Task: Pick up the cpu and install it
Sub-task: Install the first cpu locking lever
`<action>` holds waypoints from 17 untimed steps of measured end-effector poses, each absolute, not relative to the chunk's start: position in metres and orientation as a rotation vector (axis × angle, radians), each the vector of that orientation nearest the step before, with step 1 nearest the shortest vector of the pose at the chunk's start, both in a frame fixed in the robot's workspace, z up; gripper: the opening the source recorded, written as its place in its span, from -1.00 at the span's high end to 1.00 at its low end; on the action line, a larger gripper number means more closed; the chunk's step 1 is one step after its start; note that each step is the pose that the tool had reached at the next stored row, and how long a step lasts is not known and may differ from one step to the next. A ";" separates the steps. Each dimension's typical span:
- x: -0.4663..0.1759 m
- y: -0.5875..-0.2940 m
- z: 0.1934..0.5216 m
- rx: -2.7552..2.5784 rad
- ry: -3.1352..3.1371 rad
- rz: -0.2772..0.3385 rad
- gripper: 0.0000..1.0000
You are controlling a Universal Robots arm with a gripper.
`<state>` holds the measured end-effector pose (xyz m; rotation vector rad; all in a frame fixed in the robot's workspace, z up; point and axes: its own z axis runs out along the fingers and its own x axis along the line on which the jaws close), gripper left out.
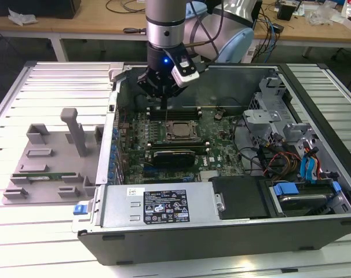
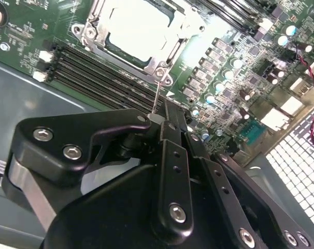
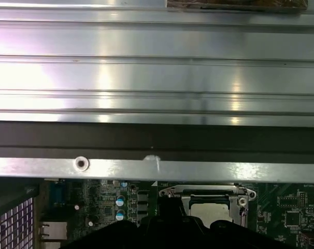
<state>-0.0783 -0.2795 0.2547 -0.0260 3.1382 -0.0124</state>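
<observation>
Your gripper hangs with fingers closed together, holding nothing, just above the socket lever beside the cpu, which already sits in the motherboard socket, so you judge seating done and latching unfinished.

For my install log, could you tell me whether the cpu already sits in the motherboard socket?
Yes, the cpu lies inside the socket frame in the second wrist view.

The exterior view looks down from afar; both wrist views sit close above the CPU socket.
</observation>
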 end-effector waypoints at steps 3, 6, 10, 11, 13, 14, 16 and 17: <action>-0.074 -0.279 0.255 -0.026 3.138 -0.012 0.79; -0.070 -0.279 0.254 -0.026 3.138 -0.012 0.79; -0.066 -0.279 0.254 -0.026 3.138 -0.012 0.79; -0.065 -0.279 0.254 -0.026 3.139 -0.012 0.79; -0.063 -0.279 0.253 -0.026 3.139 -0.012 0.79; -0.062 -0.279 0.253 -0.026 3.139 -0.012 0.79; -0.061 -0.279 0.251 -0.026 3.139 -0.013 0.79; -0.059 -0.279 0.250 -0.026 3.139 -0.012 0.79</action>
